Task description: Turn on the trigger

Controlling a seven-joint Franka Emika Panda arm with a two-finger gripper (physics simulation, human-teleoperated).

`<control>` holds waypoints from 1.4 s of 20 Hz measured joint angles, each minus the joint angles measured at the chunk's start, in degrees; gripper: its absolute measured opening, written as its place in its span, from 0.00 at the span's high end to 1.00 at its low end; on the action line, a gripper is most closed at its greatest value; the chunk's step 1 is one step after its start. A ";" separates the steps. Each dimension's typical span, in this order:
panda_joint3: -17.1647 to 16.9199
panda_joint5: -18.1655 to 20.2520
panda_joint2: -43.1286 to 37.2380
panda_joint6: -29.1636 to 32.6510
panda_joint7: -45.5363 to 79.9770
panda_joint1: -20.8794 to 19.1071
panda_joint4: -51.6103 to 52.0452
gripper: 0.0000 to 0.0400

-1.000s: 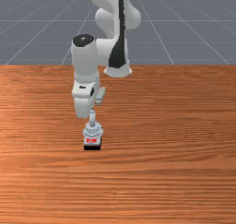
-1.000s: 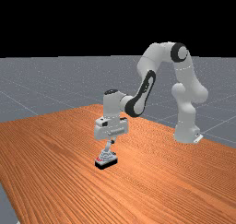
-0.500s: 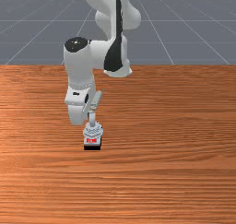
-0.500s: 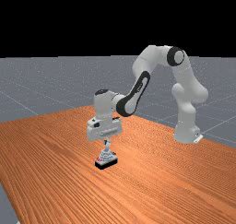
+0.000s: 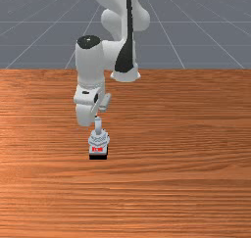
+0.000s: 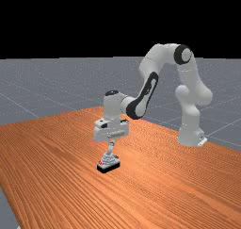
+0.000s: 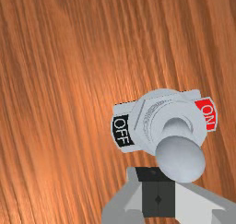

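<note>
The grey metal toggle switch on a black base [image 5: 99,140] stands upright on the orange-brown wooden worktop [image 5: 196,183], left of centre in the lower half of the front view and below the middle of the far view. Its smooth grey lever with a rounded tip [image 7: 180,158] rises from a ribbed collar; in the far view it leans slightly to the right, away from the red end. From that I judge that the switch is off and the main part of the task is undone.

What looks done is the approach: the white and grey pincer with black pads [image 7: 156,174] is closed on nothing, its pads together just beside the lever's tip, rather on the side of the black "OFF" label [image 7: 121,131]. Whether they touch the lever I cannot tell.

Left to do is the push itself, tipping the lever toward the red "ON" label [image 7: 207,114] until it settles there.
</note>
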 joint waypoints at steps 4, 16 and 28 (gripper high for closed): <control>0.82 1.08 -0.48 0.07 -1.52 -0.99 -0.53 0.99; 0.68 0.95 -2.84 2.76 0.79 -0.01 -4.30 1.00; -0.31 -0.08 -0.04 -7.37 2.85 0.07 3.19 1.00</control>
